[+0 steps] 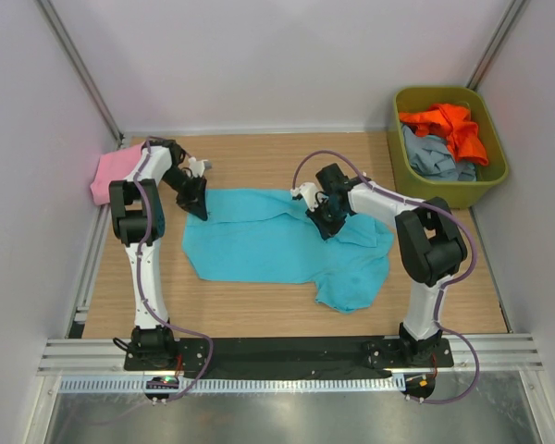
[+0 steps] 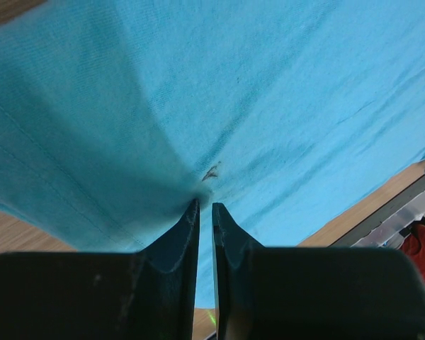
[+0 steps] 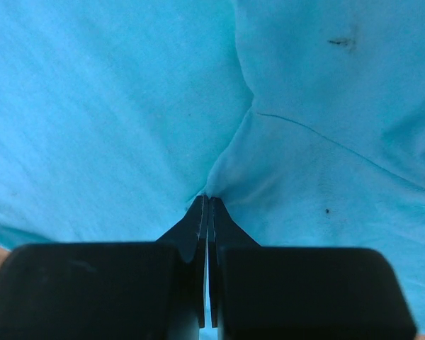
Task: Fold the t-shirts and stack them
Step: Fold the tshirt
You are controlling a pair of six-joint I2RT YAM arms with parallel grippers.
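Nearest the lens, the right claw has its jaws pressed together, with a pucker of the turquoise t-shirt gathered at the tips; the cloth is gripped. The left claw stands narrow, with only a thin slit between its jaws. The same shirt's cloth lies unpinched beneath the tips, so no grip is seen there.

From the overhead view, the turquoise t-shirt lies spread across the middle of the wooden bench, between the two arms. It is mostly flat, and a rumpled lobe reaches toward the near edge on the right. The left claw meets it at the far left corner. The right claw meets it about midway between the far and near edges, toward the right.

A pink t-shirt sits bunched at the far left corner of the bench, behind the left arm and apart from the turquoise one.

An orange t-shirt and a grey-blue t-shirt lie crumpled in the olive-green bin at the far right, touching each other.
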